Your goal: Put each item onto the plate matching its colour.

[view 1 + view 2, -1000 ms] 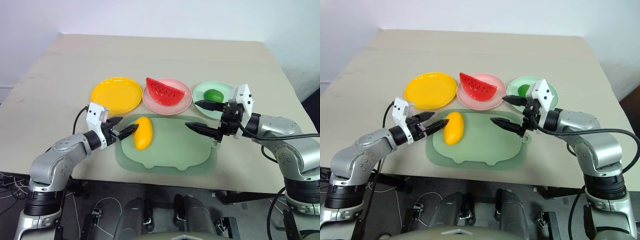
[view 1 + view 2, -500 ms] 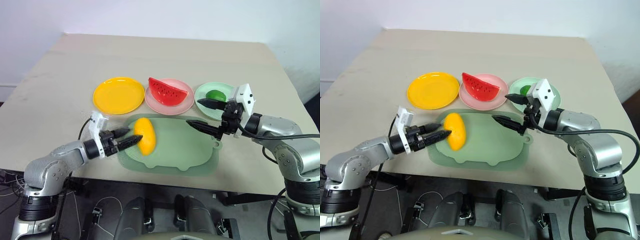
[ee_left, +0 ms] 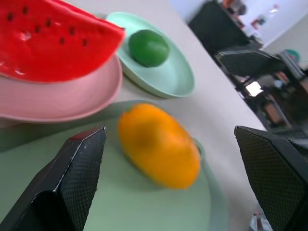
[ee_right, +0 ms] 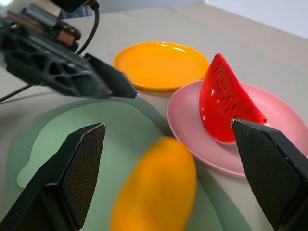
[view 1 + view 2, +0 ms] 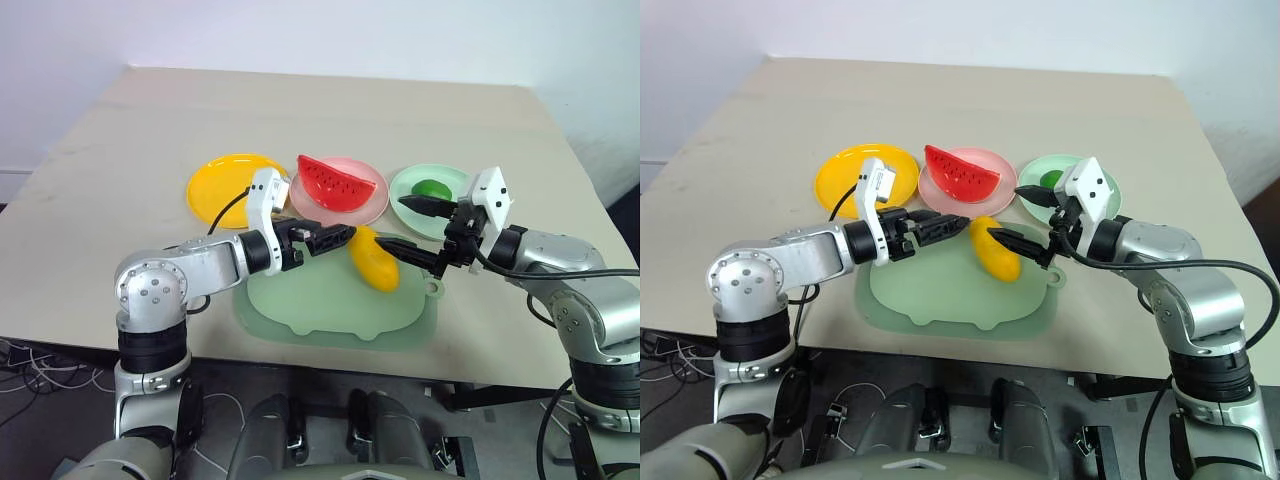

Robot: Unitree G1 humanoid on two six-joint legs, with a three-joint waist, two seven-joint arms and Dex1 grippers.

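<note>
While both sets of jaws stood wide and empty, the mango (image 5: pixel 372 259) lay on the tray (image 5: pixel 300 315) between the left gripper (image 5: pixel 338 236) and right gripper (image 5: pixel 410 227), its outline blurred. Watermelon (image 5: pixel 333 180) and lime (image 5: pixel 430 188) sat on plates beyond them.

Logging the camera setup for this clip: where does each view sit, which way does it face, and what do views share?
Left eye, right eye: head pair looking forward and down over both arms at the table, plates and tray.
Left wrist: looks along the left tool, open, at the mango, watermelon and lime; the right tool also shows.
Right wrist: looks along the right tool, open, at the mango, watermelon and yellow plate; the left tool also shows.
Shared: both wrist views show the mango and the watermelon.
</note>
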